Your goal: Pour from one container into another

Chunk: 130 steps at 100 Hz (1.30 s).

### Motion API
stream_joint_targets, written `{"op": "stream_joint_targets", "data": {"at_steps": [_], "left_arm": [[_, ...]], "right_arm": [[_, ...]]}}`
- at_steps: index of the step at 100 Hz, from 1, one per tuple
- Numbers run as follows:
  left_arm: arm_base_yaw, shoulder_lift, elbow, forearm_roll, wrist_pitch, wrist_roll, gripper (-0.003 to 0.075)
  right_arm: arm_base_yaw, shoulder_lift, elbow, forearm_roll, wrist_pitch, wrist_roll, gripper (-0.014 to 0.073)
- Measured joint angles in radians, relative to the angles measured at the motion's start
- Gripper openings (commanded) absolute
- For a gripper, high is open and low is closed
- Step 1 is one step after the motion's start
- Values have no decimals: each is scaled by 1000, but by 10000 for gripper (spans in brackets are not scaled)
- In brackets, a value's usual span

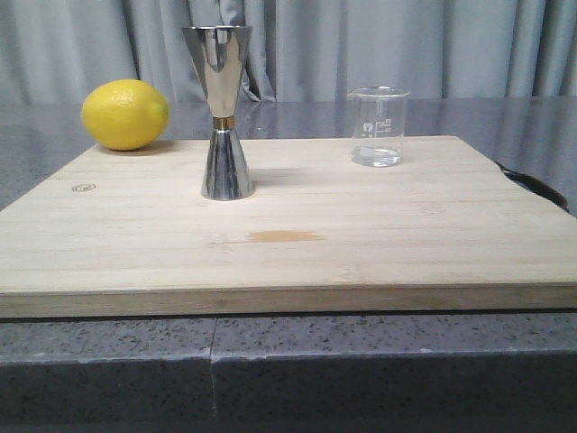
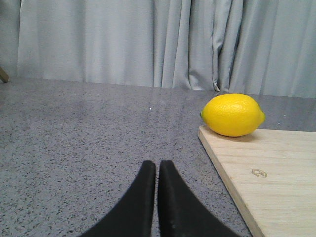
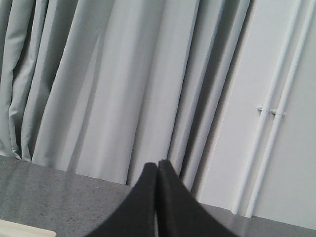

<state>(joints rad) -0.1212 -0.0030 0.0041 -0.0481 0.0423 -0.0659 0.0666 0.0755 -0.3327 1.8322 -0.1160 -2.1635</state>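
Neither arm shows in the front view. Left gripper [image 2: 157, 170] and right gripper [image 3: 157, 170] are both clenched, empty. Beaker [image 1: 378, 125] (contents unclear) stands near the board's [image 1: 361, 244] far-right edge; jigger [image 1: 223, 112] upright, centre-left.

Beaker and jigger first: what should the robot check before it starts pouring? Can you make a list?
1. Beaker upright on the board: ok.
2. Liquid in the beaker: unclear, none can be made out.
3. Jigger upright, open top: ok.
4. Lemon away from the jigger: ok.
5. Left gripper open to grasp: not ok, shut.
6. Right gripper open to grasp: not ok, shut.
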Motion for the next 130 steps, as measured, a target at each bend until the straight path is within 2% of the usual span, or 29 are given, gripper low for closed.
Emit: {"op": "stream_joint_targets", "data": {"at_steps": [41,52,57,64,76,88,95,100,105,112,130], "left_arm": [[0,0,0,0,0,0,-19],[0,0,0,0,0,0,-19],[0,0,0,0,0,0,-19],[0,0,0,0,1,0,-19],[0,0,0,0,1,0,-19],[0,0,0,0,1,0,-19],[0,0,0,0,2,0,-19],[0,0,0,0,2,0,-19],[0,0,0,0,2,0,-19],[0,0,0,0,2,0,-19],[0,0,0,-1,6,0,-19]], "right_arm": [[0,0,0,0,-19,0,-73],[0,0,0,-10,-30,80,-73],[0,0,0,-71,-34,182,-73],[0,0,2,-255,-20,395,-73],[0,0,2,-753,102,865,-73],[0,0,4,-1295,301,1431,-73],[0,-2,16,-1521,412,1731,-73],[0,-12,36,-1676,465,1894,-73],[0,-29,64,-1762,484,1997,-73],[0,-66,110,-1821,469,2069,-73],[0,-83,224,-1860,345,2114,-73]]}}
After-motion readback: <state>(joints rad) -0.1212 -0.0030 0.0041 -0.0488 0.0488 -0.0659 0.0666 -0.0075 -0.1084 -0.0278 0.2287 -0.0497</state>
